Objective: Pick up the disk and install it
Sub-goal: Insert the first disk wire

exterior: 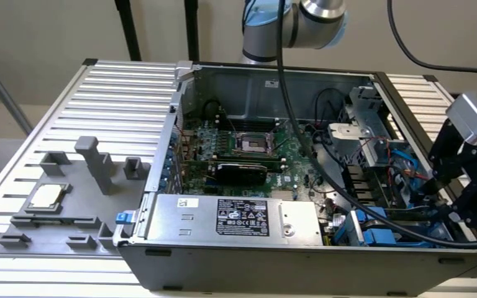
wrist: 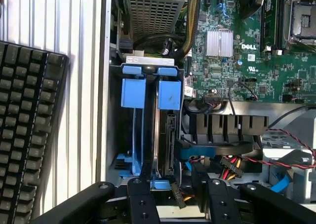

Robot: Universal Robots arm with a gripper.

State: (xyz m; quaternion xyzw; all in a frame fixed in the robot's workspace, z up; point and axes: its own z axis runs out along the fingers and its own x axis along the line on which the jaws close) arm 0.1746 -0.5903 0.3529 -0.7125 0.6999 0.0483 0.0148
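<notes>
The disk (wrist: 167,135) stands on edge in the drive bay of the computer case (exterior: 305,273). Its blue rail is beside a second blue carrier (wrist: 133,93), near the motherboard (wrist: 237,46). The claw (wrist: 177,183) hovers close by, fingers apart, gripping nothing. A keyboard (wrist: 29,135) lies on the table (wrist: 84,36).

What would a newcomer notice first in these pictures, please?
The open computer case on the ribbed table, its green circuit board laid bare. At the exterior view's right the black gripper hangs over bright blue drive holders.
</notes>
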